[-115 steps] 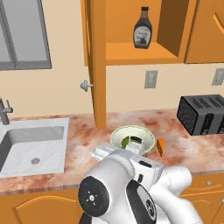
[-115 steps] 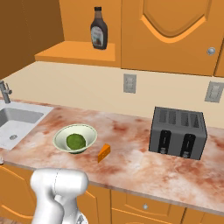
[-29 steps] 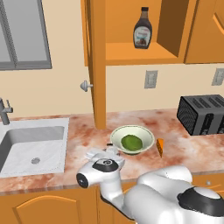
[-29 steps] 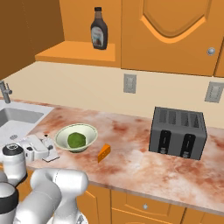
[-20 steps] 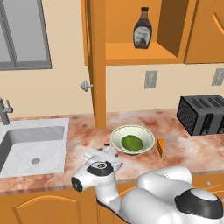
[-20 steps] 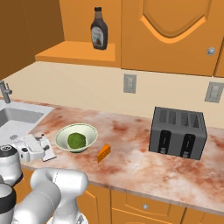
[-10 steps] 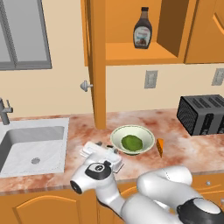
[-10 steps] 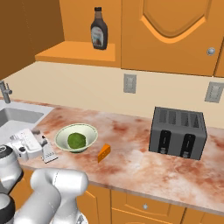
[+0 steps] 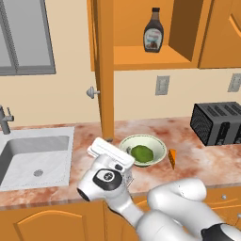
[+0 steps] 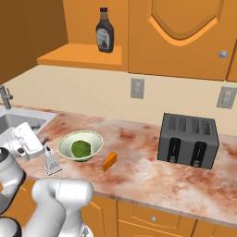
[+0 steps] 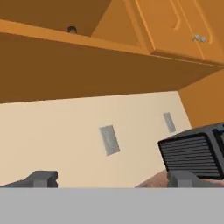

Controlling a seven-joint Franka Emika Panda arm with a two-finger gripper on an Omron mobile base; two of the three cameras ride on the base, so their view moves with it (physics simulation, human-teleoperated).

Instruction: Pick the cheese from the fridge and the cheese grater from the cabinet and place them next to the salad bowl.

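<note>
A cheese grater (image 10: 52,163) stands on the counter (image 10: 139,171) just left of the salad bowl (image 10: 81,146), cheese (image 10: 109,162) at its right, while the empty gripper (image 11: 109,178), fingers spread wide, hovers near enough that a careless swing might topple the grater.

A round pale cream-green salad bowl (image 9: 149,151) is seen on the marbled bench (image 9: 188,153), a small orange cheese wedge (image 9: 172,158) just beside it.

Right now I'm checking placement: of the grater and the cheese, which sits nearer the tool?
The cheese grater, left of the salad bowl, beside the tool; the cheese lies beyond the bowl.
</note>
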